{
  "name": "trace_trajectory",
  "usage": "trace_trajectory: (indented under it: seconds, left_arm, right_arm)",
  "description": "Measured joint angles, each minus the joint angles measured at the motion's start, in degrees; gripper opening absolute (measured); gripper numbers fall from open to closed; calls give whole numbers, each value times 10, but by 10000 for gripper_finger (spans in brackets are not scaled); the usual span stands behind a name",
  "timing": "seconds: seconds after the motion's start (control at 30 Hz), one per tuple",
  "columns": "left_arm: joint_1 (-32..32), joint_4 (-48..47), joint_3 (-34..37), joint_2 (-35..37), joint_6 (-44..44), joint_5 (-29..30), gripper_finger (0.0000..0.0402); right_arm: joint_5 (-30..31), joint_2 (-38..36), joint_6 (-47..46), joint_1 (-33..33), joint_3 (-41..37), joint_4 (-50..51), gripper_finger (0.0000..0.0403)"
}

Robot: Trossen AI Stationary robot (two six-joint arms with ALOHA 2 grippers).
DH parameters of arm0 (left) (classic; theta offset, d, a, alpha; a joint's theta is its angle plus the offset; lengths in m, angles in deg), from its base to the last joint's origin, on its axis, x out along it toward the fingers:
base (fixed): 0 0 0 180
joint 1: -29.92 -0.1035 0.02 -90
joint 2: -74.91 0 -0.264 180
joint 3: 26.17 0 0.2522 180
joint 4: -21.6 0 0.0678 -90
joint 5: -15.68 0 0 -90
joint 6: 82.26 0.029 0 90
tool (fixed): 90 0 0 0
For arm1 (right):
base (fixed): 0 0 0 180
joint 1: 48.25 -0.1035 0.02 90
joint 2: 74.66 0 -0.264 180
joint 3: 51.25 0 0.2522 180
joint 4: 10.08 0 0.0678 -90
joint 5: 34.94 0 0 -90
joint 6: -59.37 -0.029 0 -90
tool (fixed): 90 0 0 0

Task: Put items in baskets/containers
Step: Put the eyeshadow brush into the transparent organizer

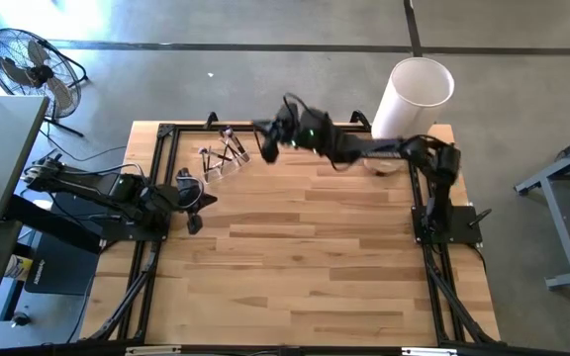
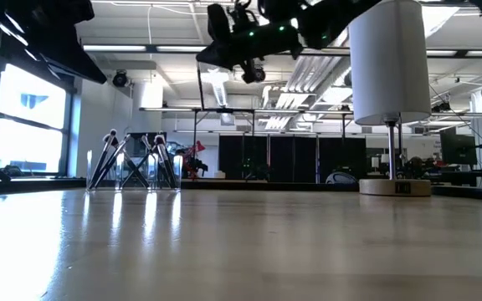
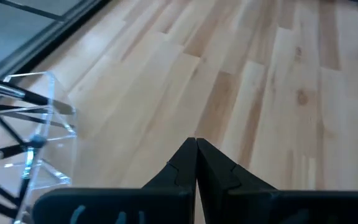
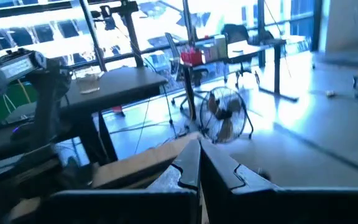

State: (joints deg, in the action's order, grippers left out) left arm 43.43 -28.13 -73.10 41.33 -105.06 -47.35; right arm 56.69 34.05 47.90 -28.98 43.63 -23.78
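At the far left corner of the table [image 1: 315, 257] sits the clear cup [image 1: 221, 156], and as far as I can see every brush [image 2: 107, 159] is already standing in it, handles crossing and leaning against the walls. That lean makes sense: the cup is wider than the thin handles, so they splay out and prop each other up. In the low view you can see the tips poking up above the rim, and no loose brushes show on the wood anywhere, so my guess is the job is basically done.

The right gripper [image 1: 268, 141] hangs in the air just beside the cup, well above the table, at the end of an arm stretched across the far edge. Its wrist view shows the two fingers [image 4: 188, 165] pressed together with nothing between them, camera pointing out at the room, so it's empty.

The left gripper [image 1: 194, 222] is held well above the table near its left edge, close to the cup, fingers [image 3: 185, 165] also pinched together on nothing. Its camera catches the cup [image 3: 33, 143] off to one side with handles inside.

The tall white cylinder [image 1: 412, 97] on its wooden base stands at the far right, not involved
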Motion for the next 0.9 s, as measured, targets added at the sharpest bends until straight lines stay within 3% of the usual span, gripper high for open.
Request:
trace_trajectory:
  seconds: [0.3,0.47,0.67,0.9]
  left_arm:
    - [0,-1,0,0,0,36,0]
    - [0,-2,0,0,-2,36,0]
    - [0,-2,0,0,-14,36,0]
    - [0,-2,0,0,-14,35,0]
  right_arm:
    - [-155,246,43,43,335,2,0]
    - [-191,359,24,37,471,45,0]
    - [-186,385,53,35,476,94,0]
    - [-192,385,15,41,445,125,25]
